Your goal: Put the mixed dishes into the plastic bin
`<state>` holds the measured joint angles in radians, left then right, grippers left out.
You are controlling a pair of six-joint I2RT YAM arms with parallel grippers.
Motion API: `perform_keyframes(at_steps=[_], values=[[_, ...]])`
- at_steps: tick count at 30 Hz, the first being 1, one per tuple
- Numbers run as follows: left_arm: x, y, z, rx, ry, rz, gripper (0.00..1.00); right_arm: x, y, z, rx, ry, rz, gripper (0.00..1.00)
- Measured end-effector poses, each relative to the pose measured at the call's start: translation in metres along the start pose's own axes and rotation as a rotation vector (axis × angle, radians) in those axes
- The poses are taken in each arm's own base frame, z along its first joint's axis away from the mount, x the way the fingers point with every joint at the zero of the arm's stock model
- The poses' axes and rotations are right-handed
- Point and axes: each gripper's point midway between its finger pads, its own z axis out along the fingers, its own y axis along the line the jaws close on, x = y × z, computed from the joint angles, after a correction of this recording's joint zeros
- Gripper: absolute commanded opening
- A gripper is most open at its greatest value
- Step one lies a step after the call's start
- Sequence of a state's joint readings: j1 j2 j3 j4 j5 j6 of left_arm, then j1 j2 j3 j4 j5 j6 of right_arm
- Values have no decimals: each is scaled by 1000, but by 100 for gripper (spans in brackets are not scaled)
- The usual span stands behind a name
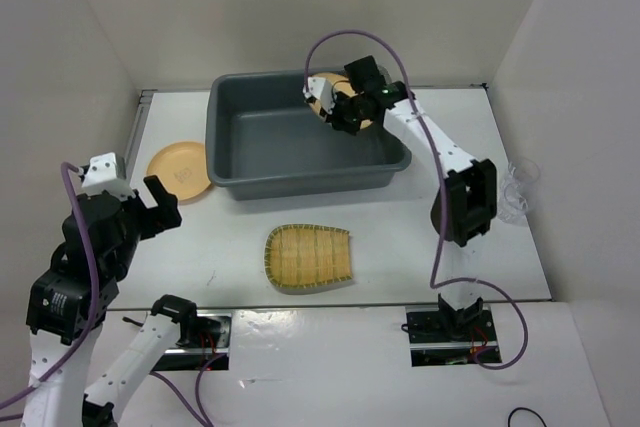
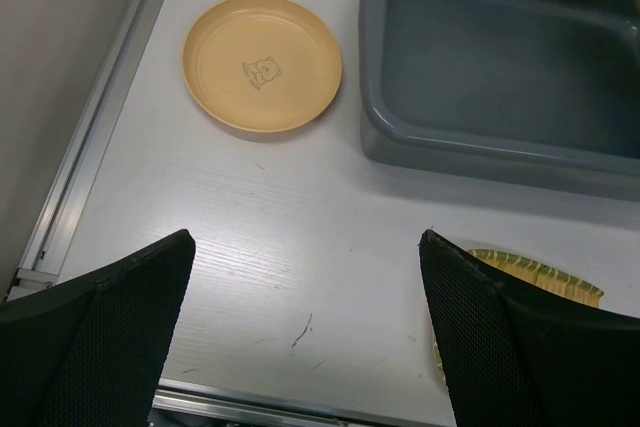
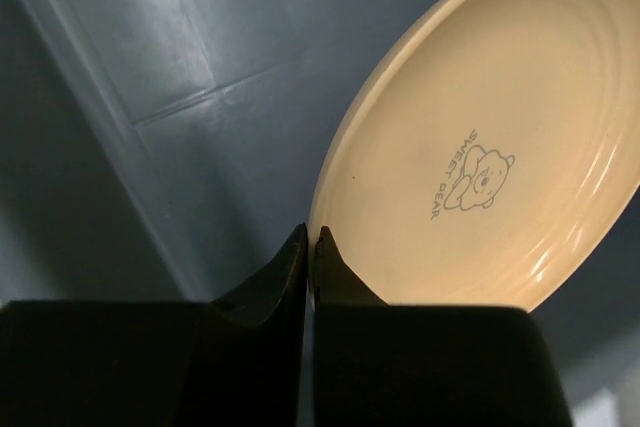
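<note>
Pinching the yellow plate [image 3: 480, 147] by a thin bite of its rim, the right gripper [image 3: 311, 239] has its jaws drawn almost together on that edge. The dish fans out ahead of the fingertips and to their right, tilted steeply rather than lying flat. An edge grip looks like the practical choice for a shallow plate, since the fingers could not otherwise get under it. The tilt follows from hanging the dish by one side. Below and beyond the fingertips lies the grey floor and wall of the plastic bin [image 1: 280, 137]. From above, this gripper sits over the bin's right half, so the plate seems to be carried inside the rim but not yet set down. A release from here would probably let it slide down onto the floor. The left gripper [image 2: 305, 237] hovers over the table [image 1: 400, 207] with its jaws wide apart and nothing between them. A second plate [image 2: 262, 64] lies flat ahead of it and to its left, well apart from the fingers. The bin's near corner is ahead to its right, and the woven tray [image 2: 535, 272] peeks out just beside its right finger. This open, raised stance reads as waiting within reach of the next dish. The glass cups [image 1: 517, 189] stand far off to the right, nearer the right arm's elbow than either gripper.
</note>
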<state>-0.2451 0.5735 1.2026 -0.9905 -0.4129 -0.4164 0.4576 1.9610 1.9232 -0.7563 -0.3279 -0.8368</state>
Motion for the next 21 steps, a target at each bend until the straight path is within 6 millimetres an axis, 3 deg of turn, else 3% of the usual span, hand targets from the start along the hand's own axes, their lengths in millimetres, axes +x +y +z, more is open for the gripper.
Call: perform_keyframes(at_steps=[4,8,10,12,13,15,16,17,21], values=[[-1,-1,-2,10,-8,-4,99,44,18,45,-70,108,76,0],[-1,-2,1,13,0,10,99,68,30,62,-102,164,101,1],[1,-4,6,9,17,24,99,75,34,65,-107,177,107,7],[3,-7,12,6,45,36,99,81,38,68,-111,188,113,24],[5,-9,16,5,60,43,99,83,40,69,-114,192,115,42],[9,-11,24,-1,94,55,99,86,42,71,-119,194,128,66],[11,-12,27,-5,108,59,99,85,43,71,-121,189,135,89],[12,-13,32,-13,125,63,99,84,42,71,-123,177,150,99],[19,-7,50,-87,185,75,99,66,37,59,-130,79,234,99]])
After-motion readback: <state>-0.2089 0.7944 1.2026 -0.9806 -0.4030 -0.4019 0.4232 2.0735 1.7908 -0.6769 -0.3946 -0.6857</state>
